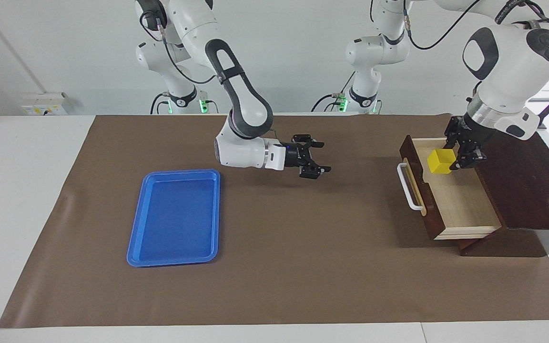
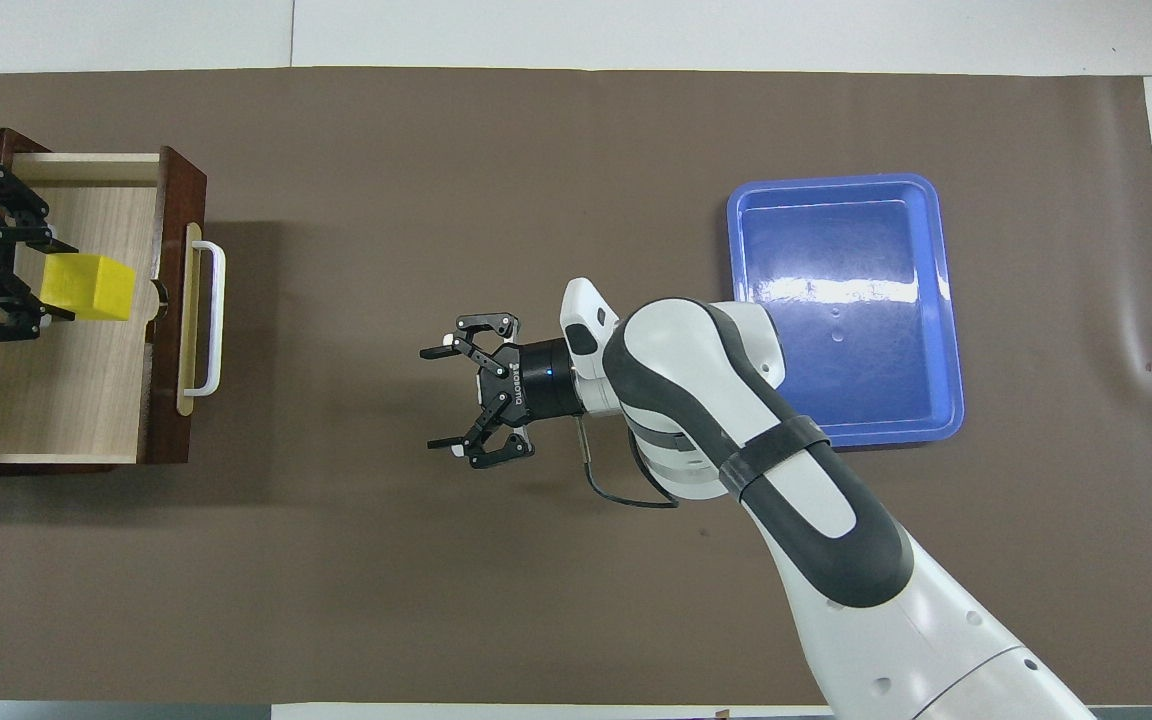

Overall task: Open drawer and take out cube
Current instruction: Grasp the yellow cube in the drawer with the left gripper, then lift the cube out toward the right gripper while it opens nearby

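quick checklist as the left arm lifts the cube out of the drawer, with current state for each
1. Dark brown wooden drawer pulled open: ok.
2. Left gripper at the small bright-yellow cube, fingers either side: ok.
3. Grip firm enough to lift: ok.
4. Cube off the drawer floor: ok.
5. Right gripper open over the brown mat, away from the drawer: ok.
6. Flat blue plastic tray holds nothing: ok.

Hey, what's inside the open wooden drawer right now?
Lifted above the dark brown wooden drawer: a small bright-yellow cube, held by the left gripper, above pale wood flooring. The gripper hides the corner beneath it.
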Robot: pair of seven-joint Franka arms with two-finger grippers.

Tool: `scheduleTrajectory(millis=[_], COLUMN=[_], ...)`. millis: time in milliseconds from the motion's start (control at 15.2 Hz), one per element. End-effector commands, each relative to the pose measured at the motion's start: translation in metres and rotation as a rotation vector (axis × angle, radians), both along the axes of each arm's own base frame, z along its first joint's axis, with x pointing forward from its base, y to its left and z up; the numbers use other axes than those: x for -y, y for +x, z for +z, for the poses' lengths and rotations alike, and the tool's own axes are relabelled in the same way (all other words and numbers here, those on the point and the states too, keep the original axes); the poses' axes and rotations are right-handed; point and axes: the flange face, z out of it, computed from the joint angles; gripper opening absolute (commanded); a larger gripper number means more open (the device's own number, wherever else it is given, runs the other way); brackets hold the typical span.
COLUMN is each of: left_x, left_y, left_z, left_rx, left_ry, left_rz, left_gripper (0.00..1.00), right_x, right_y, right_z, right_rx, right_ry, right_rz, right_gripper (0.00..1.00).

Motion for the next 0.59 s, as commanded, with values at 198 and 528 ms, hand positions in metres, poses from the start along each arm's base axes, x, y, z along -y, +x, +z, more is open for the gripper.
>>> scheduleTrajectory(millis=[198,528], left_x=[0.098,0.151], left_y=[-0.018,-0.061], left_z=[-0.032,-0.060], left_rx=[0.014,0.003], left_ry=[-0.020,-0.012], left_rz=[0.235,0.218], left_gripper=[0.00,0.00], right_x=[-0.008,-0.025], right_y=[0.012,0.018], right_z=[0.006,0.004], right_rx=[0.040,0.056], right_ry=[-0.009,-0.005], right_rz=[0.009,0.016], right_gripper=[1.00,1.00])
